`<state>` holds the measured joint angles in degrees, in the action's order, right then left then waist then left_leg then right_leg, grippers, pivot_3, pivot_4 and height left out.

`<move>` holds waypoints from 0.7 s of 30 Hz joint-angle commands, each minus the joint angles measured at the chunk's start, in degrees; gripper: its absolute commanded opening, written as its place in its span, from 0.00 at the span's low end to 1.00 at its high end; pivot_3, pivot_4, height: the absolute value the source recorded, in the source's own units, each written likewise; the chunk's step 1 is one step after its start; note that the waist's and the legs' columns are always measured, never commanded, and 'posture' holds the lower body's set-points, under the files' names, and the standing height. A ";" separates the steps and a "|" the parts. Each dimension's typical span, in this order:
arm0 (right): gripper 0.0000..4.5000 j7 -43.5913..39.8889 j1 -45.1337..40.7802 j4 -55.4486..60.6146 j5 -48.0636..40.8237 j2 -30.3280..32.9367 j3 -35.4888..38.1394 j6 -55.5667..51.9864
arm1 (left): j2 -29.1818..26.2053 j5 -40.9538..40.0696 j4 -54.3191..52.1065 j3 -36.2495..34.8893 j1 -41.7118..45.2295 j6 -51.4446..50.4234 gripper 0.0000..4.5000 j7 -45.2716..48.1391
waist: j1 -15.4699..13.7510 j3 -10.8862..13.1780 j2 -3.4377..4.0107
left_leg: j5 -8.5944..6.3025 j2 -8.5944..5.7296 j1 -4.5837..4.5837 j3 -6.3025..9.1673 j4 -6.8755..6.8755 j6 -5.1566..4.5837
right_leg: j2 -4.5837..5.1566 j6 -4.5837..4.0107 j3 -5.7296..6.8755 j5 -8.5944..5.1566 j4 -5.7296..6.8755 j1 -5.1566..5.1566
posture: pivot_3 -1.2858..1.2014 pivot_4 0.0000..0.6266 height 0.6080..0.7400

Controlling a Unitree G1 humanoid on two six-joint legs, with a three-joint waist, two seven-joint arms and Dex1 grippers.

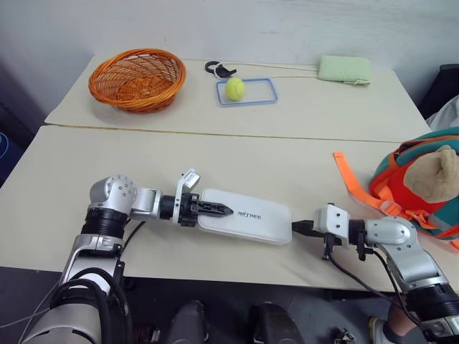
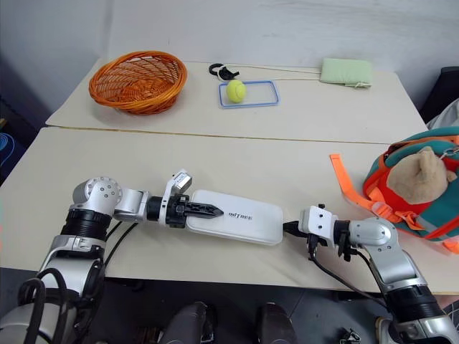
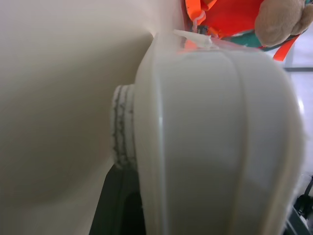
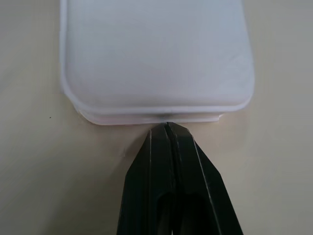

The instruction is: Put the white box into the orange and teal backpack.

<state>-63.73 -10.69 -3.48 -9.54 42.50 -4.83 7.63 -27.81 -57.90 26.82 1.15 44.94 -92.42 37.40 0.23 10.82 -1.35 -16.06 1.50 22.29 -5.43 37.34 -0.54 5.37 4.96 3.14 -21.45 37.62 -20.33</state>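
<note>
The white box [image 1: 245,216] is lying flat near the front edge of the table [image 1: 215,154], and both arms are working at it from opposite ends, so the step in hand looks like securing the box before any carry. The left gripper [image 1: 215,209] is reaching over the end of the box farthest from the orange and teal backpack [image 1: 423,183], one black finger lying across the lid and the other apparently under the box, so it seems to be pinching that end. The right gripper [image 4: 167,126], its fingers pressed together, is touching its tip to the rim at the box's backpack end, bracing rather than holding. The backpack is sitting well apart from the box, beyond the right arm, with an orange strap [image 1: 350,179] trailing toward the box. The next move probably calls for a firm hold, then lifting the box and carrying it to the backpack's opening, which is not visible here.
</note>
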 commanded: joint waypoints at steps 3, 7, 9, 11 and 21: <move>0.00 5.02 10.65 9.88 -10.27 0.04 13.41 -5.25 | -1.07 -2.83 -19.59 -2.72 -6.36 5.61 0.27 3.89 | -0.33 0.01 0.02 | 0.00 0.00 0.10 0.03 -0.05 0.00 | 0.01 0.00 0.01 0.00 -0.08 -0.05 | 0.52 0.24 1.00; 0.22 9.98 27.78 23.60 -17.92 -2.00 23.58 -14.15 | -1.78 3.87 -33.02 -3.12 -13.88 27.18 0.27 12.73 | -0.48 0.01 0.05 | 0.00 0.00 0.13 0.10 -0.20 0.02 | 0.00 -0.01 0.03 0.00 -0.27 -0.01 | 0.52 0.24 1.00; 0.35 15.46 36.63 29.67 -18.75 -5.79 29.97 -16.43 | -2.25 7.95 -34.70 -3.24 -15.54 35.94 0.27 15.16 | -0.46 0.01 0.06 | 0.02 0.06 0.08 0.08 -0.23 0.08 | -0.09 -0.02 0.04 -0.01 -0.40 0.08 | 0.52 0.24 1.00; 0.50 20.95 44.82 34.64 -19.75 -11.53 37.65 -16.69 | -1.35 11.62 -33.98 -4.38 -16.17 44.75 0.27 16.58 | -0.79 -0.02 0.12 | 0.06 0.06 0.03 0.08 -0.36 0.12 | -0.10 -0.02 0.04 -0.01 -0.51 0.13 | 0.52 0.24 1.00; 1.00 18.26 57.00 22.31 -32.43 -19.28 55.70 -15.03 | -5.39 21.14 -32.63 1.26 -14.75 59.56 0.27 29.58 | 0.06 -0.04 0.16 | -0.04 0.08 -0.10 -0.15 -0.88 0.08 | -0.08 -0.02 -0.10 0.00 -0.80 0.08 | 0.52 0.24 1.00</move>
<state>-45.20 47.33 21.51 -39.81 22.39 45.89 -10.11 -32.57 -37.40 -3.49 1.95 29.45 -35.49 64.48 0.29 10.78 -1.19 -16.10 1.56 22.17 -5.61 36.39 -0.48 5.31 4.94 3.01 -21.45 36.79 -20.25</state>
